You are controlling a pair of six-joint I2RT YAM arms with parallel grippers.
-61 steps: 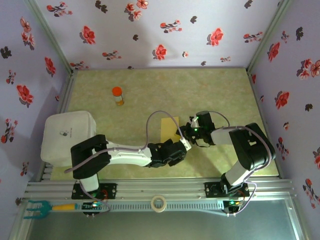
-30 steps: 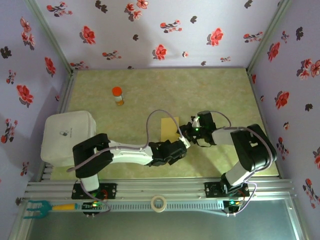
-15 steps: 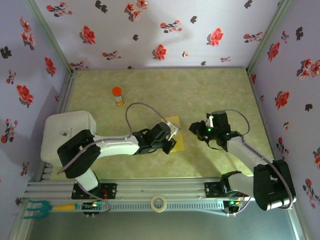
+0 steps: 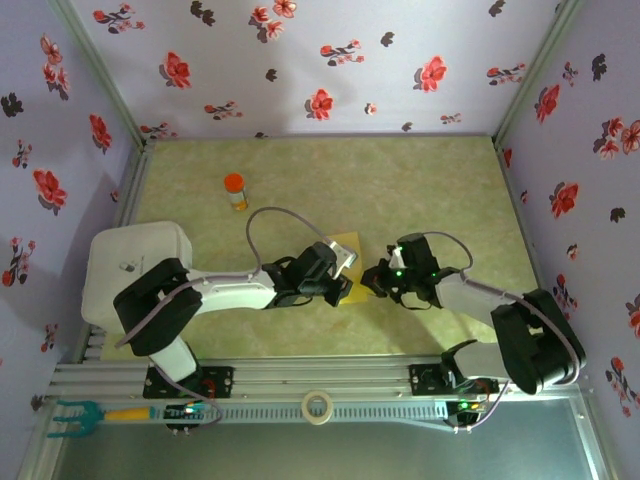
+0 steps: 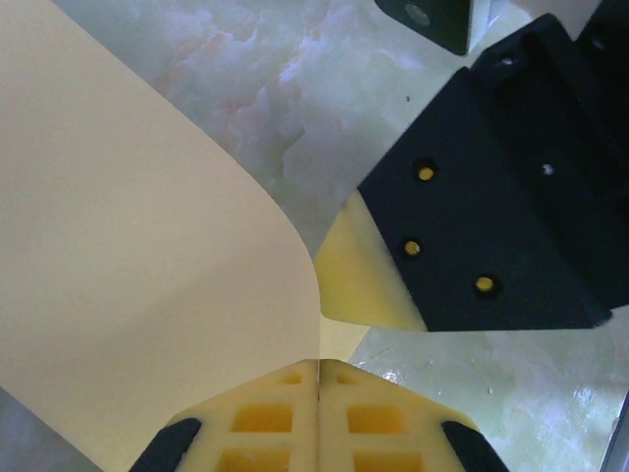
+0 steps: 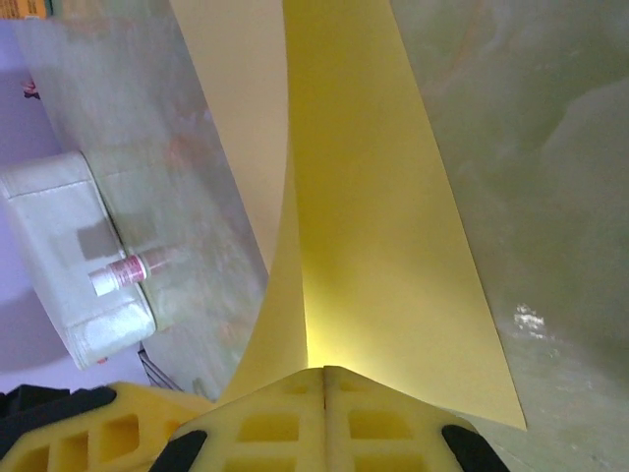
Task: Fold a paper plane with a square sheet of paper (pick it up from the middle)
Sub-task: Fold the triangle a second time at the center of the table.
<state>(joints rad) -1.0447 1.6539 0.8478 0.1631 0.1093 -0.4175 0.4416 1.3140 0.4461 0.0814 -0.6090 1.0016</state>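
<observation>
Sheet of thin yellow paper (image 4: 353,258), curled into a fold, is held over the green marbled tabletop (image 4: 430,180) between the arms. It is pinched by both the left gripper (image 5: 317,379) and the right gripper (image 6: 324,379), pads pressed together on it. Its long axis runs straight away from the right gripper; which way it points cannot be told.

Lilac walls (image 4: 330,60) with red flowers; pale green marbled tabletop (image 4: 430,170)
</observation>
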